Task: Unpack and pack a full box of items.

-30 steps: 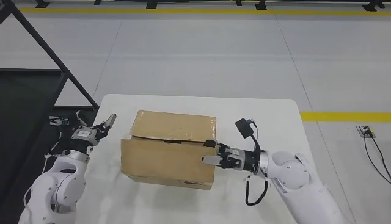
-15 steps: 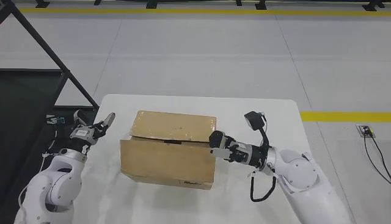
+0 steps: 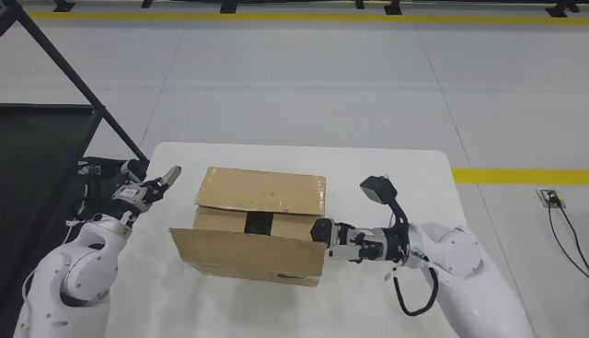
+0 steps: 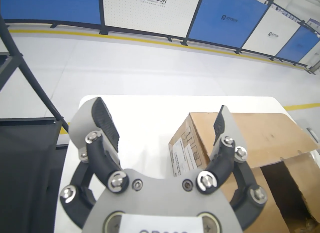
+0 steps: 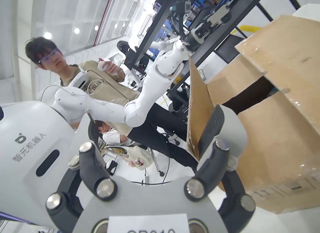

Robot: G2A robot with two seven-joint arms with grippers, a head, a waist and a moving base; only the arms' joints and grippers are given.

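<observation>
A brown cardboard box (image 3: 262, 191) stands in the middle of the white table (image 3: 405, 172). Its far lid flap lies flat, its near flap (image 3: 244, 255) hangs out over the front, and a dark gap (image 3: 259, 223) shows between them. My right gripper (image 3: 319, 234) is at the box's front right corner, open. In the right wrist view the near flap's (image 5: 197, 119) edge stands between the fingers, against one pad (image 5: 212, 126). My left gripper (image 4: 160, 103) hovers open and holds nothing, just off the box's (image 4: 262, 134) left end.
A black metal rack (image 3: 46, 154) with a dark shelf stands off the table's left edge, close behind my left arm. Bare tabletop lies to the right of the box and along the far edge.
The near flap has swung from closed outward toward the front, exposing the dark gap. My right gripper stayed at the front right corner. The left gripper rose slightly toward the box.
</observation>
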